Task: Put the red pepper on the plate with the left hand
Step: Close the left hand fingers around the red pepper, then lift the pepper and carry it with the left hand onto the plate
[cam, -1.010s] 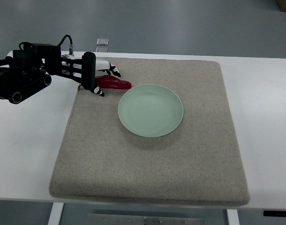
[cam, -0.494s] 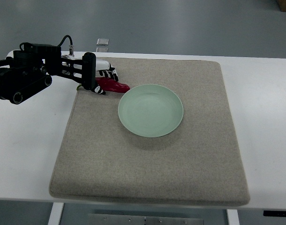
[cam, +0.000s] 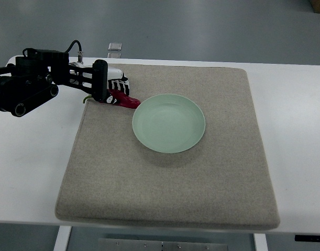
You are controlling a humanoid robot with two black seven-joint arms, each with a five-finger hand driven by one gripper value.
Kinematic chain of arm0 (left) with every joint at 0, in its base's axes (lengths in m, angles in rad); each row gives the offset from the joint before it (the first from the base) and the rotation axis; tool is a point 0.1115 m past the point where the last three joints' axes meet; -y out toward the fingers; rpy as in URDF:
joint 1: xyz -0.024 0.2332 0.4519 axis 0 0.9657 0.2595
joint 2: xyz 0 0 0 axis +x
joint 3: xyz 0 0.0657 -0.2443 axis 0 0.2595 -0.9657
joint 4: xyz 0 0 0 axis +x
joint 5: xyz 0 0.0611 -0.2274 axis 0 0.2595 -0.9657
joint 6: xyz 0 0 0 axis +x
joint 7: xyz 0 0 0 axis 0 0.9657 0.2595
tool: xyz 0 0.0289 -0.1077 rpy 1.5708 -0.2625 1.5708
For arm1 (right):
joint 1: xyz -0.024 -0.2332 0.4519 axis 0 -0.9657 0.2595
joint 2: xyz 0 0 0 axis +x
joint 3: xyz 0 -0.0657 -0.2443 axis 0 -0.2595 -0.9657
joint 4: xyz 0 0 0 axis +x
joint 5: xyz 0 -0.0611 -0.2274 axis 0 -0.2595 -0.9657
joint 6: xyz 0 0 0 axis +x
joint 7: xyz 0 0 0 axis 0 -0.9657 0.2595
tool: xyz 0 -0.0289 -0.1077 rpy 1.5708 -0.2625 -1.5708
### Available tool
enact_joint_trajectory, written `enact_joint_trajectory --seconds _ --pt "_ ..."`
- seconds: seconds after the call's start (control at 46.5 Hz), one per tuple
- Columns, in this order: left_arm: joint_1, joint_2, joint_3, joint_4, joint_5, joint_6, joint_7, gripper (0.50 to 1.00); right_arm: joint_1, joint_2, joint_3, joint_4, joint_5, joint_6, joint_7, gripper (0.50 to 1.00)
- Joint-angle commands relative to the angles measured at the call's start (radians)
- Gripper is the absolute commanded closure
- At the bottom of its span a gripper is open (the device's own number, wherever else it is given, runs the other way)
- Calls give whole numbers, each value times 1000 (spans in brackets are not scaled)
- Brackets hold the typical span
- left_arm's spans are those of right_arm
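Note:
A red pepper (cam: 125,100) lies at the far left of the grey mat, its tip close to the left rim of the pale green plate (cam: 168,123). My left hand (cam: 116,90) comes in from the left on a black arm and its black-and-white fingers are curled down over the pepper's stem end. The pepper's tip sticks out toward the plate. The plate holds nothing. The right hand does not show.
The grey felt mat (cam: 170,178) covers most of the white table (cam: 29,157). A small clear object (cam: 114,50) stands at the table's far edge behind the hand.
The fingers have closed in over the pepper. The pepper has swung and its tip now points more toward the plate, with less of it showing.

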Motion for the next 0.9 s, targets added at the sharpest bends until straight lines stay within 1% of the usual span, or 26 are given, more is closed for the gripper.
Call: enact_joint_trajectory --seconds 0.0,0.279,0.387,0.58,0.688,0.881 --pt "-1 1 0 0 0 0 0 949 0 0 0 0 0 0 0 572" --pt "-14 1 -8 6 -21 0 0 949 -1 0 0 0 0 0 0 572" --pt "-38 3 -15 6 -26 0 0 947 0 0 0 0 0 0 0 572" --pt "-64 1 -32 -12 -25 0 0 949 0 0 0 0 0 0 0 572" --pt "-66 0 -44 -52 -23 1 0 947 0 0 0 0 0 0 0 572" --pt "-69 0 -51 -164 -20 1 0 941 0 0 1 0 0 0 0 572"
